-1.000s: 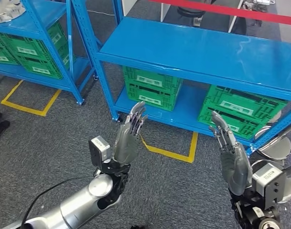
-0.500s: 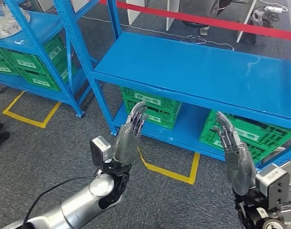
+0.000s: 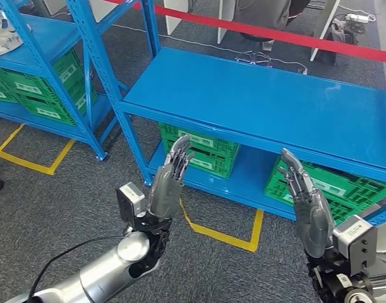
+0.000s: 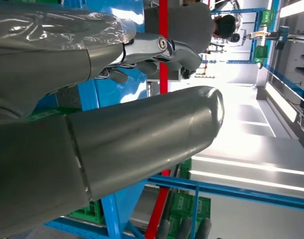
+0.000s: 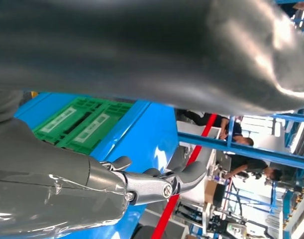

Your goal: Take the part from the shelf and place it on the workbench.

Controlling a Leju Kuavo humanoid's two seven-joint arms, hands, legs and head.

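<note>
Setting: we look down on grey carpet with yellow floor markings [image 3: 219,235], a red barrier tape [image 3: 277,31] far across the scene, and two blue racks.
Near shelf: the blue shelf [image 3: 258,101] ahead of us has a bare top level; green crates [image 3: 200,148] sit on the level below it.
Far-left rack: a second blue rack [image 3: 43,44] stands at the far left, also with green crates underneath.
Part: we think the pale, shiny item [image 3: 2,35] at the far left edge of that rack's upper level may be the part, but it is cropped and too small to be sure.
Left robot hand: the left robot hand [image 3: 169,183] is raised in front of the near shelf, palm upright, fingers spread, holding nothing and touching nothing.
Right robot hand: the right robot hand [image 3: 310,208] is raised the same way at the right, fingers apart and empty, well apart from the left one.
Progress: we judge the task barely begun; nothing is grasped.
Left to do: reach the part, take it off the shelf, carry it to the workbench surface and set it down.
</note>
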